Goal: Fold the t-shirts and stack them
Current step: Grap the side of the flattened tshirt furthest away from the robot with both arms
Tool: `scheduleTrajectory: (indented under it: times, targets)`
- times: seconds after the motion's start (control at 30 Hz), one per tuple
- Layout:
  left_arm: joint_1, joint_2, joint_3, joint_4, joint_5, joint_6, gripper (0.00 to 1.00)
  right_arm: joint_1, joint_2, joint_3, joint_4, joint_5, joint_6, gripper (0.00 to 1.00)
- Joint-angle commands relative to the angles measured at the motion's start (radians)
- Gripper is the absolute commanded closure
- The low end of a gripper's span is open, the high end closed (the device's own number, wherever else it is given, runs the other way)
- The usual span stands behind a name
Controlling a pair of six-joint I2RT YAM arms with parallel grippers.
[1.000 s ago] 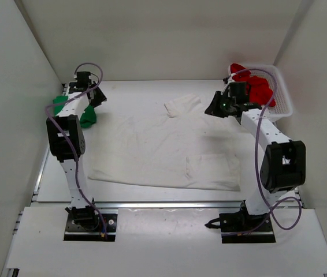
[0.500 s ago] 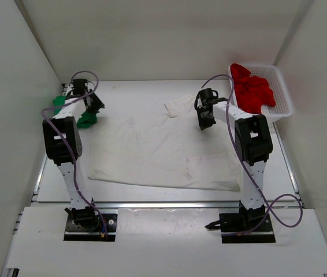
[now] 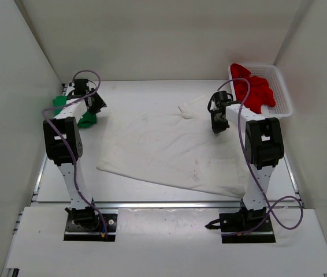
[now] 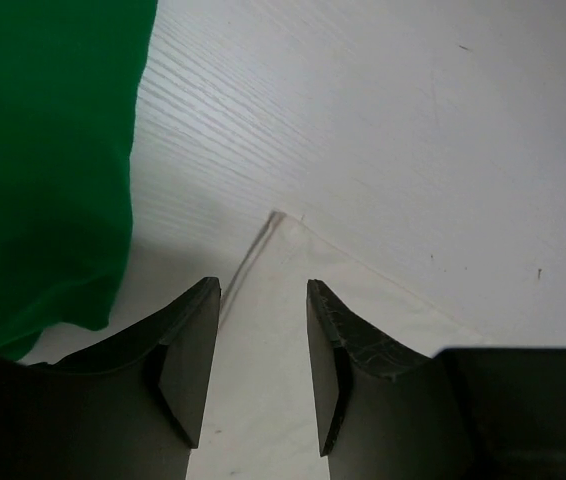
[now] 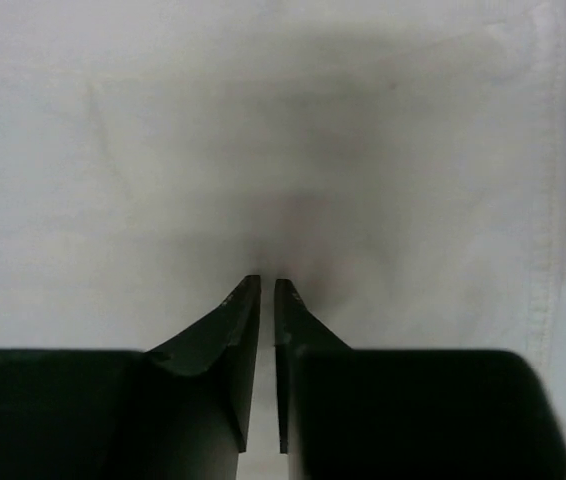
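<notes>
The white t-shirt lies spread flat across the middle of the table. My left gripper is open, low over the shirt's far left corner, which lies beyond its fingertips. The green t-shirt is bunched at the table's left edge, just left of that gripper. My right gripper is at the shirt's far right part, beside a sleeve. In the right wrist view its jaws are closed to a thin slit on the white cloth. The red t-shirt is piled in the basket.
The white mesh basket stands at the far right corner. White walls close in the table at the back and both sides. Bare table shows beyond the shirt's far edge, and a strip along its near edge.
My right gripper has moved right and slightly nearer, and the white shirt has shifted right with it, its left edge pulling away from the table's left side. The left gripper has stayed put.
</notes>
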Motion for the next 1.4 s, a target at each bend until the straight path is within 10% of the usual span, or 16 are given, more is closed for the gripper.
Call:
scheduleTrajectory:
  times: [0.0,0.17,0.73,1.37]
  targets:
    - [-0.019,-0.017,0.042,-0.023,-0.056,0.044,0.49,0.047,-0.083,0.034,0.008,-0.026,-0.003,0.89]
    - [-0.065,0.046,0.160,-0.070,-0.122,0.083,0.49,0.033,-0.124,0.143,-0.002,-0.237,0.052,0.75]
    - [-0.114,0.365,0.550,-0.363,-0.242,0.136,0.51,0.028,-0.270,0.094,0.092,-0.376,0.097,0.75]
    - [-0.103,0.285,0.404,-0.320,-0.174,0.142,0.52,-0.054,-0.086,0.263,0.092,-0.403,0.107,0.75]
